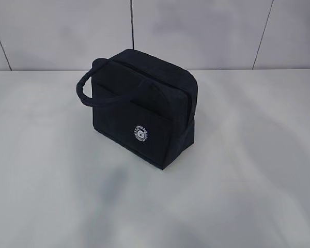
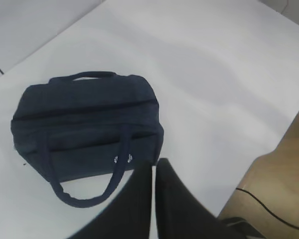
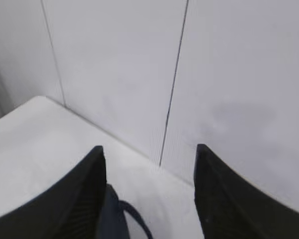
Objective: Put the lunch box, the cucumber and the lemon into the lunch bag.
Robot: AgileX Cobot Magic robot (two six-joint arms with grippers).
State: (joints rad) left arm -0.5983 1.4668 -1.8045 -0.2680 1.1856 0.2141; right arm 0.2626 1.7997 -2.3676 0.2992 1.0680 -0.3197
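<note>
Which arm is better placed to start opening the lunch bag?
Probably the right. Its gripper is open, with the lunch bag just below between the fingers. The left gripper is shut and sits off to the bag's side.

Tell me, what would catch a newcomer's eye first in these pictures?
The dark navy lunch bag stands alone in the middle of the pale table, its top closed and a small round white logo on its front. From above, the left end effector shows shut just beside the bag. The right end effector is open, facing the white wall, one bag handle below it.
</note>
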